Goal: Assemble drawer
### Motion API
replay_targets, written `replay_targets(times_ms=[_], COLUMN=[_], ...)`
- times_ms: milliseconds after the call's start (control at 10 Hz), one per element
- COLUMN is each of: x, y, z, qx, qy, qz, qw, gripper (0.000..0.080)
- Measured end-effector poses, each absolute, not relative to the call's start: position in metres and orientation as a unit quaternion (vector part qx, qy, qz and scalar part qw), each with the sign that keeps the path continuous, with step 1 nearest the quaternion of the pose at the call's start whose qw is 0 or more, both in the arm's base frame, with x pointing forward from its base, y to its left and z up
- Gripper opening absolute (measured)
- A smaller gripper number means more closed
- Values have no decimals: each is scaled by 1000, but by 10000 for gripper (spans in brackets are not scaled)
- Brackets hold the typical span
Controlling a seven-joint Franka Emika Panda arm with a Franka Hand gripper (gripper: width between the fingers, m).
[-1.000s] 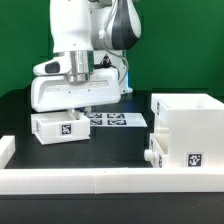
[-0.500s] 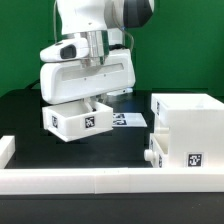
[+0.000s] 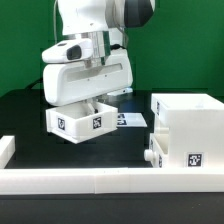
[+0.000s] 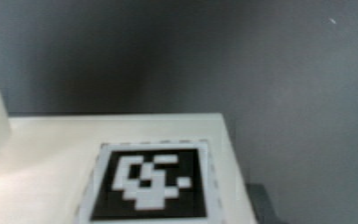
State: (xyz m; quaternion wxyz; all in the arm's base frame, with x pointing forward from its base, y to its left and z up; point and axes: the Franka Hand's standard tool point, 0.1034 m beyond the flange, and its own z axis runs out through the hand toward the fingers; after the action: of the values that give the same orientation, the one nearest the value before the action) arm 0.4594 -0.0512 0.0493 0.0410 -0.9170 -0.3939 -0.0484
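Observation:
A small white open box with marker tags, the inner drawer box (image 3: 80,122), hangs tilted above the black table, left of centre in the exterior view. My gripper (image 3: 92,99) reaches down into it from the big white hand and holds one wall; the fingertips are hidden by the hand and the box. The larger white drawer housing (image 3: 190,125) stands on the table at the exterior view's right, apart from the held box. The wrist view shows only a white box wall with a black tag (image 4: 153,182) close below the camera, over dark table; no fingers show there.
The marker board (image 3: 131,120) lies flat on the table behind the held box. A low white wall (image 3: 100,181) runs along the front edge, with a raised end at the exterior view's left (image 3: 5,148). A small white knob (image 3: 150,156) sticks out of the housing's lower left.
The drawer box was resting on the table at the exterior view's left. It has been lifted, carried to the right and turned, so that a corner now faces the camera.

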Motion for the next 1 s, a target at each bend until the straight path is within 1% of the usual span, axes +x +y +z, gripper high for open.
replay_targets(times_ms=[400,800,1000], x=[481,478,492], y=[-52,-56,-56], z=[58,55,57], qx=[-834,-752,-733], qy=[-550,-658,-679], qz=[-49,-44,-43], qw=[18,10,10], gripper=[42,42,42])
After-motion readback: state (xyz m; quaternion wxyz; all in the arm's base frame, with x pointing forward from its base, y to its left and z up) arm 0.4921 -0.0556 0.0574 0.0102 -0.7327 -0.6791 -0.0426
